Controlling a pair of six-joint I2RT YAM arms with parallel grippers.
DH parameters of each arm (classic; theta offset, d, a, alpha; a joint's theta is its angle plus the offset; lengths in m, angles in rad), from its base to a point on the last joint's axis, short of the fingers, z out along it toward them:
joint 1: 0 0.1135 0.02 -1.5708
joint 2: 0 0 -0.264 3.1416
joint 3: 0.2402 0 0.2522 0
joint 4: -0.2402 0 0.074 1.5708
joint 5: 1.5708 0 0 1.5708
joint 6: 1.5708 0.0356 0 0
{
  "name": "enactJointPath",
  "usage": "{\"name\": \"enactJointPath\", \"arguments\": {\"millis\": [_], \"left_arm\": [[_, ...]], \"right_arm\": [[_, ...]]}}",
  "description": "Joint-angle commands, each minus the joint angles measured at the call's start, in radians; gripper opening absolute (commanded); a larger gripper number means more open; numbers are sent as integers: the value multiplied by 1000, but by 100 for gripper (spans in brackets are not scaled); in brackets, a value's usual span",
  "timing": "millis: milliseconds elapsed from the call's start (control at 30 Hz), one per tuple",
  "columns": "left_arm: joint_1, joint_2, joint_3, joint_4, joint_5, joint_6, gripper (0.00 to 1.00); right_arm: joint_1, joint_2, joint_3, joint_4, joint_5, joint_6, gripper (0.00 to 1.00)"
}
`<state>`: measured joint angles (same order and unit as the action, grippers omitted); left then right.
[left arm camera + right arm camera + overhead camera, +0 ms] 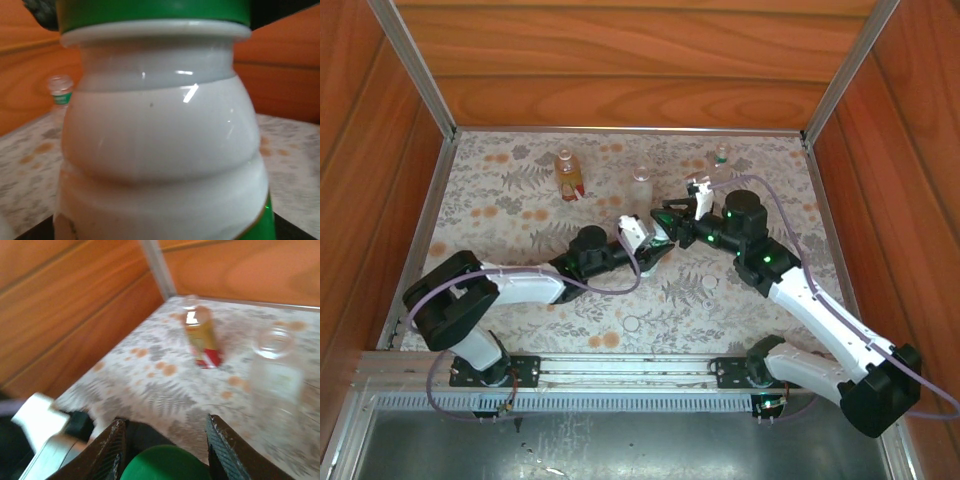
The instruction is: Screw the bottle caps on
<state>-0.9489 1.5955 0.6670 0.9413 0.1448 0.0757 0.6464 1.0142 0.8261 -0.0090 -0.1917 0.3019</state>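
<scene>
Activity right of amber bottle (566,172), on its near side. Left gripper (650,240) clamped on white bottle (160,150); green cap (165,465) seated on its neck. Right gripper (165,420) pinching green cap, fingers (116,450) against both sides. Clear bottle (641,181) right of amber bottle, level with it.

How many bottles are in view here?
4: amber bottle at the far left, clear bottle beside it, small bottle at the far right, white bottle mid-table.
</scene>
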Motion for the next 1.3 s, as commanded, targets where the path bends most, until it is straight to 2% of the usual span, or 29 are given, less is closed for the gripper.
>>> {"name": "enactJointPath", "arguments": {"millis": [0,100,200,233,333,400,467,533,667,767,867,1033,1200,1267], "left_arm": [[-59,38,96,76,-340,199,53],[-76,65,109,76,-383,216,53],[-72,52,82,74,-332,196,53],[-62,40,64,74,-284,187,53],[-9,7,6,74,-102,88,53],[25,-12,-31,73,6,29,53],[67,-27,-66,73,176,-9,53],[94,-46,-93,73,318,-33,53],[149,-85,-124,71,533,-82,53],[184,-108,-123,70,684,-132,53],[200,-114,-102,70,827,-186,53],[206,-126,-90,68,918,-222,53],[206,-129,-83,67,924,-229,53],[205,-125,-77,67,932,-239,53]], "right_arm": [[74,28,-13,-246,376,208,0],[98,48,13,-307,420,257,0],[98,17,6,-268,409,256,2],[98,-1,6,-244,394,225,8],[90,-47,16,-177,270,105,38],[84,-70,43,-180,203,28,53],[70,-93,68,-202,167,-36,63],[41,-111,71,-213,93,-89,67],[-50,-135,76,-247,-158,-188,69],[-80,-139,86,-293,-415,-332,68],[-81,-117,126,-393,-535,-479,67],[-81,-44,218,-499,-574,-578,66],[-80,17,246,-464,-592,-495,62],[-79,34,257,-452,-524,-429,59]]}}
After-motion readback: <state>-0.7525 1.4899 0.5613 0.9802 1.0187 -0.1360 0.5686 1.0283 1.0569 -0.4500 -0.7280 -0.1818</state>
